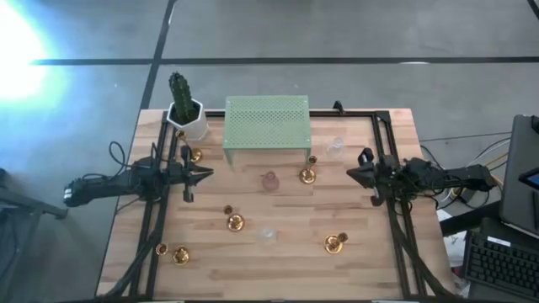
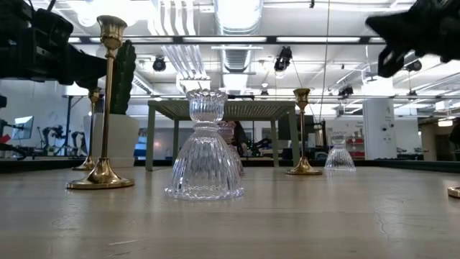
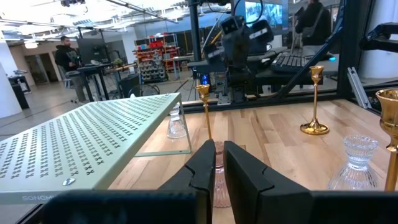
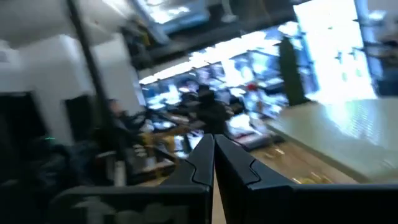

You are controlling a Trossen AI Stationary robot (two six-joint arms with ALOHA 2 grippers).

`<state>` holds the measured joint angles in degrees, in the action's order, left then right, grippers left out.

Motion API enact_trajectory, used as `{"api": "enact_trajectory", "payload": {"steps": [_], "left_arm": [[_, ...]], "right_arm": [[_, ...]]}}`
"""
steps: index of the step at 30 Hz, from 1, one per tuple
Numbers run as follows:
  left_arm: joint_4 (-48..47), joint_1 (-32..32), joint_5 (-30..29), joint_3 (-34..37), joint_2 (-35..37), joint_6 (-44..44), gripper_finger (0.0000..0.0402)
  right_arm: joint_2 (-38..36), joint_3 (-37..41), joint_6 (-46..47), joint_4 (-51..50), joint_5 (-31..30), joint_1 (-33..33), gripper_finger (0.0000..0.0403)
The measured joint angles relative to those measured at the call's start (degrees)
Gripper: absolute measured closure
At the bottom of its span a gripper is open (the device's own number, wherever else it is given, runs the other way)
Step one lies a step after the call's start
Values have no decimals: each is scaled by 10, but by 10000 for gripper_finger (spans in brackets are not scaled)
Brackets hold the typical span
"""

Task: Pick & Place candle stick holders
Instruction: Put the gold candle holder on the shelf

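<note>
Gold holders are spread over the table (image 1: 278, 278): one (image 1: 307, 175) just in front of the green stand (image 1: 267, 124), one (image 1: 195, 156) beside the cactus (image 1: 186, 108), one (image 1: 235, 221) near the centre, one (image 1: 336, 243) toward the front right, one (image 1: 180, 255) at the front left. A pinkish glass holder (image 1: 270, 180) stands in front of the stand, between the two arms. One clear glass holder (image 1: 268, 235) stands front of centre; another (image 1: 336, 148) stands just right of the stand.

The left gripper (image 1: 202, 174) hangs above the left side of the table, near the cactus, pointing toward centre. Its fingers (image 3: 244, 171) stand a narrow gap apart and hold nothing.

The right gripper (image 1: 355, 172) hangs above the right side, pointing toward centre. Its fingers (image 4: 231, 163) are nearly closed and hold nothing.
</note>
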<state>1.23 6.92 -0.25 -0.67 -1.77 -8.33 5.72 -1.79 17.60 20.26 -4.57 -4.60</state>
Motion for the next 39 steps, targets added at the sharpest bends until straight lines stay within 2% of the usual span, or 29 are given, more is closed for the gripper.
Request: {"api": "enact_trajectory", "payload": {"steps": [8, 15, 23, 32, 39], "left_arm": [[0, 0, 0, 0, 0, 0, 364], [0, 0, 0, 0, 0, 0, 364], [0, 0, 0, 0, 0, 0, 364], [0, 0, 0, 0, 0, 0, 364], [0, 0, 0, 0, 0, 0, 364]], "right_arm": [[8, -85, -43, -17, 52, 0, 394], [36, -204, -90, -175, 45, 0, 394], [95, -321, -77, -335, 44, 0, 394], [202, -423, -60, -445, 29, 0, 394], [307, -510, -123, -560, 29, 1, 394]]}}
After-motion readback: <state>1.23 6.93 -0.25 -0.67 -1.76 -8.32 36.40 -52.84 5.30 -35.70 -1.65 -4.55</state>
